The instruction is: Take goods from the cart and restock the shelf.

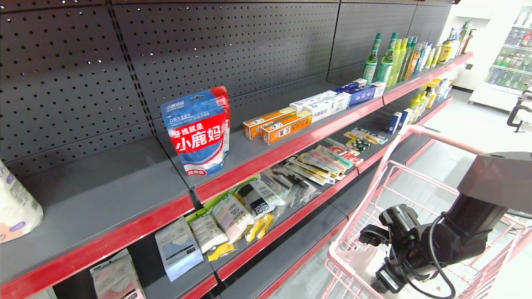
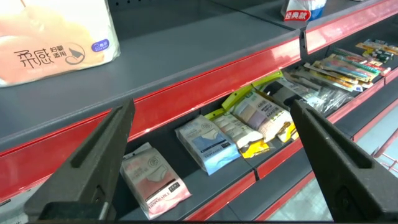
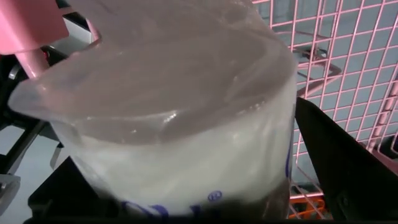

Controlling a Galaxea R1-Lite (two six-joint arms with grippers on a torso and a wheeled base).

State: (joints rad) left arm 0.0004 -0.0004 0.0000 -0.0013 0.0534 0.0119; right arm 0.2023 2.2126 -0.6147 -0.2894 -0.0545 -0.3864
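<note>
Right arm: you had it angled down into the pink cart, with the right gripper open round a clear-wrapped pack against the cart's wire.
Left arm: your left gripper faced the shelf, fingers spread wide, released.
Room: you had a bare stretch of top board between the tissue pack and the standing pouch, ending at the red front lip.
Count: one pouch, two orange boxes and one tissue pack.
</note>
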